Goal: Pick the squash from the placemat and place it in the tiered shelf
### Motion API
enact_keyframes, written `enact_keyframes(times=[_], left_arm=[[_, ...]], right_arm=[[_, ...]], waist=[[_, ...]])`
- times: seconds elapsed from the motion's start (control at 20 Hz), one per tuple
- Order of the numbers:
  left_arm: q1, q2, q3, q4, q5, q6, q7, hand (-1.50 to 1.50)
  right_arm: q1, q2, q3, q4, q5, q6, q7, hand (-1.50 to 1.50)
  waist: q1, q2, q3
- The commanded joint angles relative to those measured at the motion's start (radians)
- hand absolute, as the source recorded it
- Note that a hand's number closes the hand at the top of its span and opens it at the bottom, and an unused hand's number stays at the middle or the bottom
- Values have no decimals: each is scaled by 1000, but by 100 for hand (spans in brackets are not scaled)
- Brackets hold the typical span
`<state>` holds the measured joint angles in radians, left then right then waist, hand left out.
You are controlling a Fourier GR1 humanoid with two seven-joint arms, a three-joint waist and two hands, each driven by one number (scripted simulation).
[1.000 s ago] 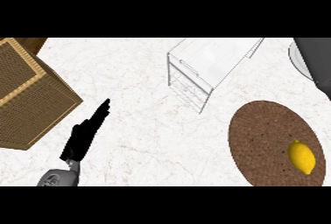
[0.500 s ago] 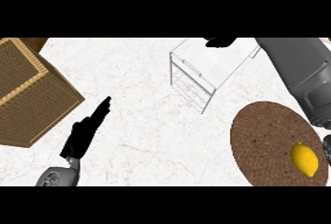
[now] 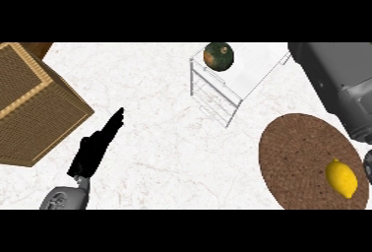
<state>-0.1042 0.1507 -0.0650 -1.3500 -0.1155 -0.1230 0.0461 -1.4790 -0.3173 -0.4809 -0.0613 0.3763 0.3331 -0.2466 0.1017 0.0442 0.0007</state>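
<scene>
Dark green, orange-mottled round squash (image 3: 218,55) atop the clear tiered shelf (image 3: 218,96); brown round placemat (image 3: 305,157) lower right

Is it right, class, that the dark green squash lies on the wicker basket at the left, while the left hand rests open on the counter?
Not quite. The head view shows the squash lying atop the clear tiered shelf, not on the basket. The rest holds: the left hand rests open on the counter.
</scene>
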Motion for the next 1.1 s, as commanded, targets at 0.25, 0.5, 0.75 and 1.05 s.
enact_keyframes(times=[0.25, 0.5, 0.75, 1.05], left_arm=[[38, -22, -20, -23, -11, 14, 0, 0], [18, -9, -3, -15, -12, 18, -7, 0], [23, -21, -8, -10, -10, 19, -15, 0], [-21, -15, 2, -18, -2, 11, 24, 0]], right_arm=[[31, -174, -160, -67, -149, -169, 33, -150], [90, -321, -178, -64, -152, -228, 98, -150], [173, -422, -175, -67, -148, -99, 71, -150], [223, -499, -174, -85, -146, 24, 7, -150]], waist=[[-6, -1, 1], [-7, 10, 2], [-8, 13, 5], [-1, 18, 7]])
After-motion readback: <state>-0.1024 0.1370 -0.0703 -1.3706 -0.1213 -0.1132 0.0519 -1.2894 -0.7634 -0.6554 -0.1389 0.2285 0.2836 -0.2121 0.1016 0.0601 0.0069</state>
